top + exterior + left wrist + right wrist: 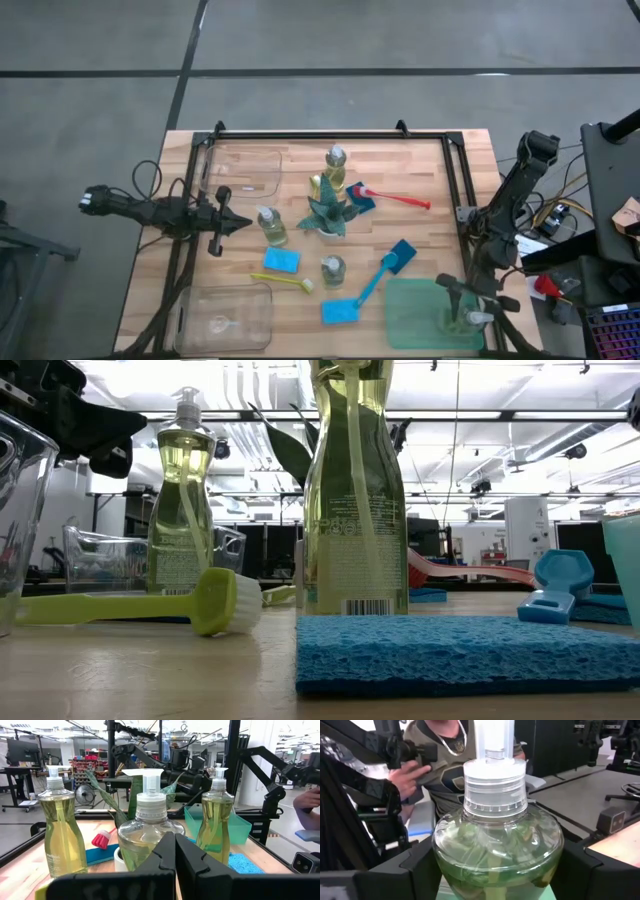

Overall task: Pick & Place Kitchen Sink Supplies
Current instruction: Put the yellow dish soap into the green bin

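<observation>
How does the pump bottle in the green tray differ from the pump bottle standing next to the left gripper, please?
The pump bottle in the green tray stands inside the green tray at the table's right front corner; the pump bottle by the left gripper stands on the bare wooden table. The right gripper straddles the first; the left gripper, jaws shut, only points at the second. Both are upright, clear, with yellow-green liquid.

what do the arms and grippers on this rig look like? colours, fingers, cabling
Both arms are dark, near-black jointed links. The left gripper ends in two black, angular, wedge-shaped fingers. The right gripper has matching black fingers. Dark cables loop beside the left arm's base; more cable bundles trail by the right arm's base. No markings visible.
</observation>
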